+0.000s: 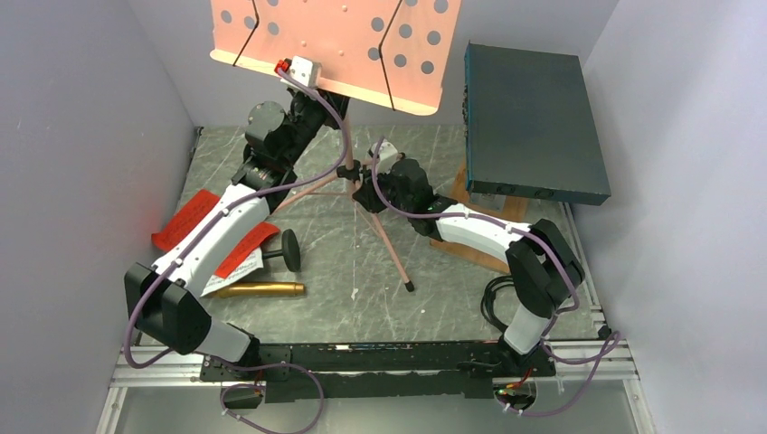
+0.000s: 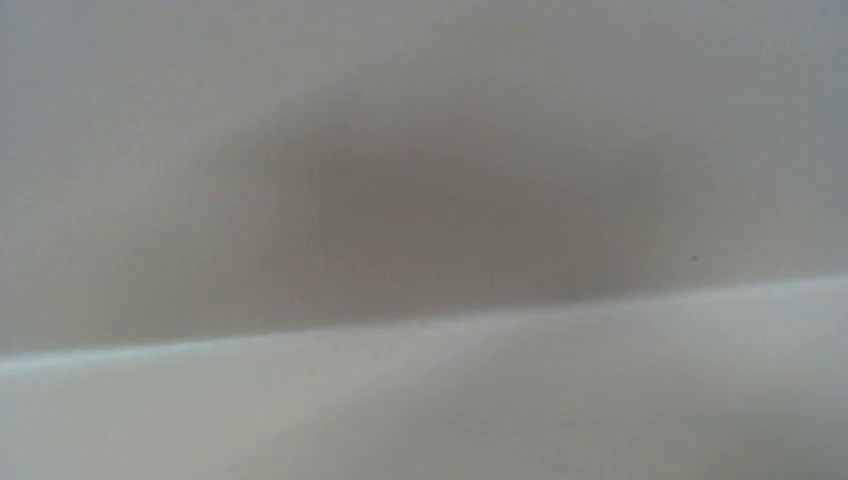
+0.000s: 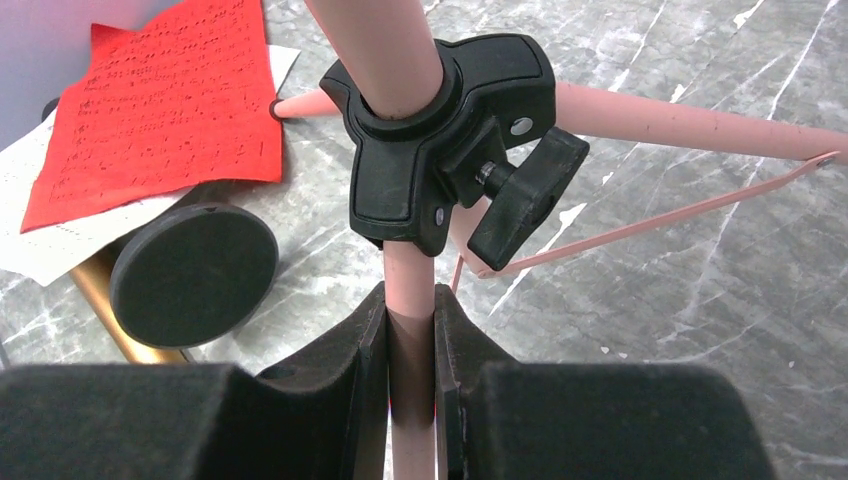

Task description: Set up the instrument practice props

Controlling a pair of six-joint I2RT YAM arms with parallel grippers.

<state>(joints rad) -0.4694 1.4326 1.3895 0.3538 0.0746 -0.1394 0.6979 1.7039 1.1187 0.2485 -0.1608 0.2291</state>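
The pink perforated music stand desk [image 1: 335, 41] is up at the top of the top view, over its tripod legs [image 1: 391, 242]. My right gripper [image 3: 410, 340] is shut on the stand's pink pole just below the black tripod hub [image 3: 440, 130]; it also shows in the top view [image 1: 369, 185]. My left arm's wrist [image 1: 303, 70] reaches up to the desk's lower edge, and its fingers are hidden behind the desk. The left wrist view shows only a blurred grey surface. Red and white music sheets [image 1: 187, 217], the gold microphone [image 1: 258, 289] and the black mic stand [image 1: 289, 250] lie at the left.
A dark teal box [image 1: 534, 113] sits on a wooden board [image 1: 479, 251] at the back right. A black cable coil [image 1: 495, 303] lies by the right arm's base. Grey walls close in on both sides and the back.
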